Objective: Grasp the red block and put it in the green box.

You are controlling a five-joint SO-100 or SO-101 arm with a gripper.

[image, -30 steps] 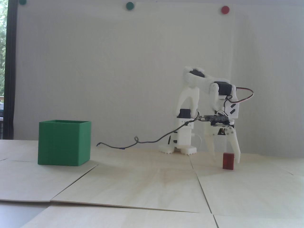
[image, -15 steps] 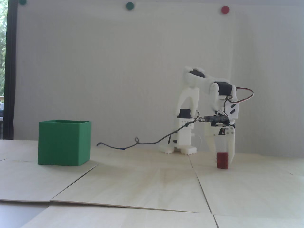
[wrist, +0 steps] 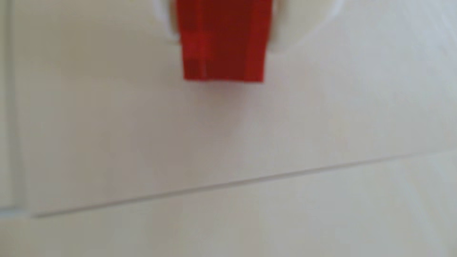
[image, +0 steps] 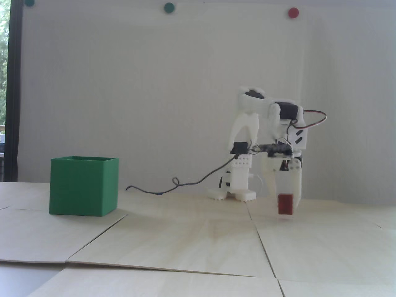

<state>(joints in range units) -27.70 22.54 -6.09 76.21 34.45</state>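
The red block [image: 285, 204] is a small dark-red upright block held between the white fingers of my gripper [image: 285, 201] at the right of the fixed view, just above the table. The gripper points straight down and is shut on the block. In the wrist view the red block [wrist: 223, 54] hangs at the top centre, with blurred white fingers [wrist: 279, 34] on both sides of it; my gripper [wrist: 223, 37] is closed on it. The green box [image: 83, 185] stands on the table far to the left in the fixed view, open at the top. It is out of the wrist view.
The table is covered by pale wooden boards with seams [image: 263, 244]. A thin dark cable [image: 173, 185] rises from the table's back edge near the box to the arm. Coloured round dots [image: 293, 12] are on the wall behind.
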